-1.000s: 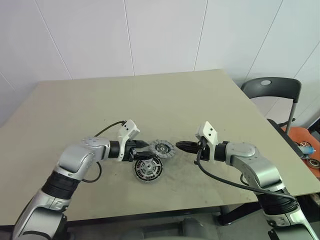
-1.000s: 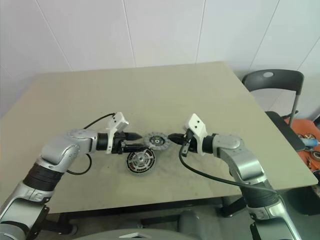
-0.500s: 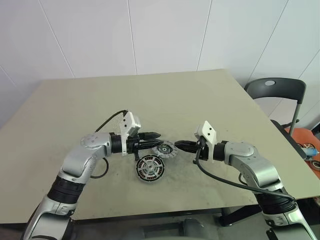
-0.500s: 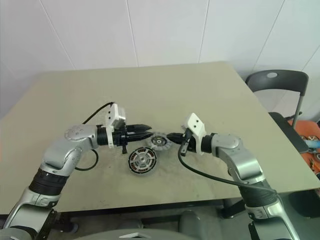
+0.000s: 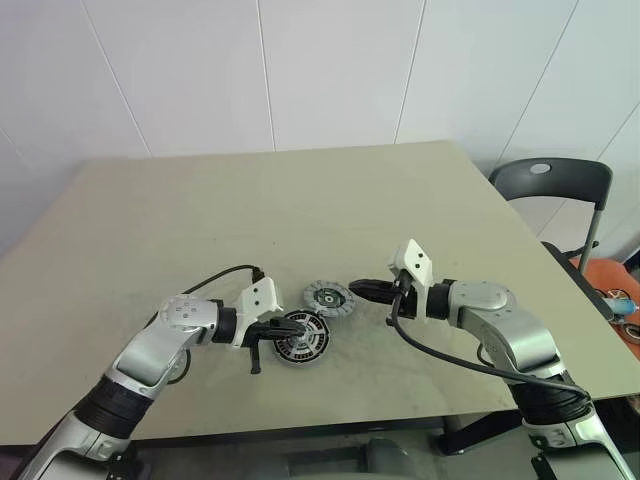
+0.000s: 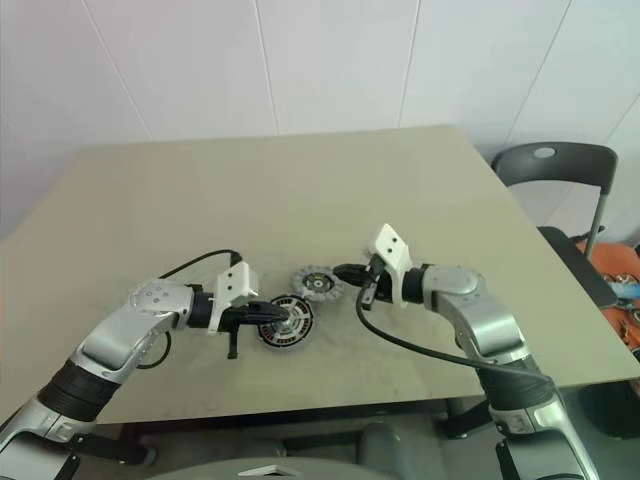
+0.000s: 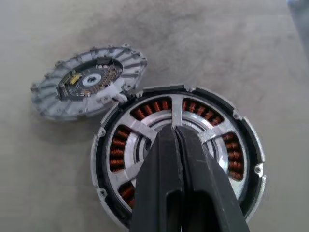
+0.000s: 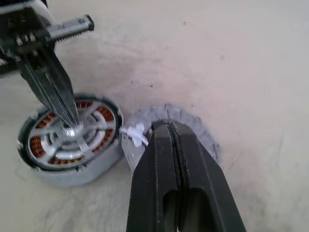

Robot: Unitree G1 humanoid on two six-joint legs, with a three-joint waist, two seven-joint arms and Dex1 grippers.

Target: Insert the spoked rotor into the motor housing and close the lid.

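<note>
Rotor seated in housing, lid beside it

Spoked rotor [image 7: 178, 154] is seen lying inside the motor housing [image 8: 72, 176], the shallow silver can whose wall is visible around and below the dark outer ring. Copper-coloured windings are shown between the silver spokes. The housing rests on the bench [image 5: 300, 200], near its front middle.

The lid [image 5: 329, 297] is laid at a tilt on the bench just beside the housing, toward the right claw; its notched rim comes right up to the housing's edge in the left wrist view, though contact cannot be confirmed. Its dark round centre is turned upward.

The left claw [image 5: 296, 323] is closed, its 2 fingers pressed together with nothing between them, and their tips are placed over the rotor's hub. The right claw [image 5: 356, 288] is likewise closed and empty, its tips held at the lid's rim on the side away from the housing.

A dark chair [image 5: 550, 190] is seen off the bench's right corner.
</note>
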